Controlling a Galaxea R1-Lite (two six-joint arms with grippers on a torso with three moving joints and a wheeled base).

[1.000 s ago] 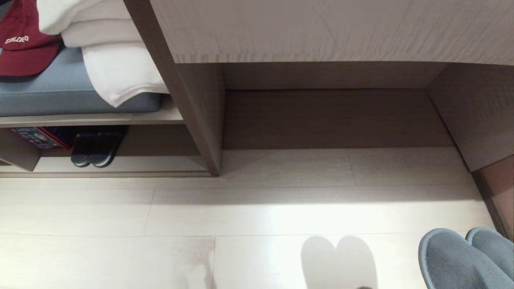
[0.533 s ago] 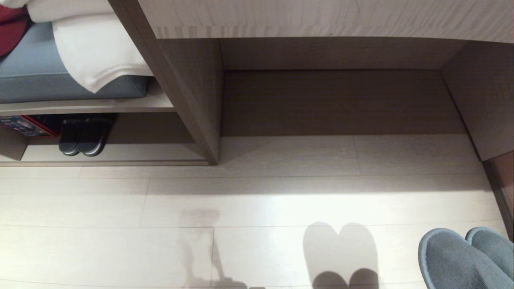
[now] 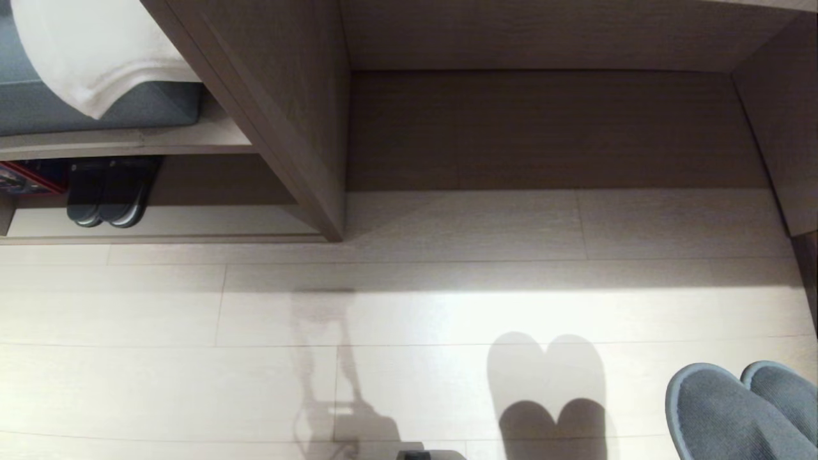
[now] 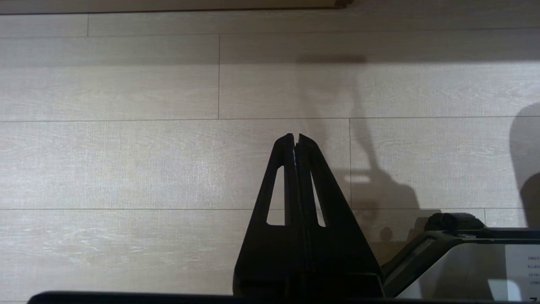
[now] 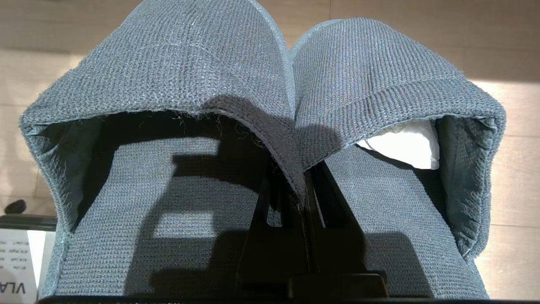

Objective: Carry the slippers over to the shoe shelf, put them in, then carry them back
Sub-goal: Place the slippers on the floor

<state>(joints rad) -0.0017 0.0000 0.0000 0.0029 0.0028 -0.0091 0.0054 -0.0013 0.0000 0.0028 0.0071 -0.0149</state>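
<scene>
The right gripper (image 5: pixel 301 202) has its fingers pinched on the slippers (image 5: pixel 274 105), well apart from the shoe shelf (image 3: pixel 160 237). The left gripper (image 4: pixel 295 137) hangs over the floor (image 4: pixel 126 160), fingers pressed together and empty.

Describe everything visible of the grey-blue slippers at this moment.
The pair of soft grey-blue knit-fabric slippers lie side by side, inner edges pressed together, pinched between the shut black fingers of the right gripper. Each has a broad rounded band over a flat textured insole; something white shows inside one. In the head view their toes poke in at the lower right, held above the pale plank floor, casting a heart-shaped shadow.
</scene>
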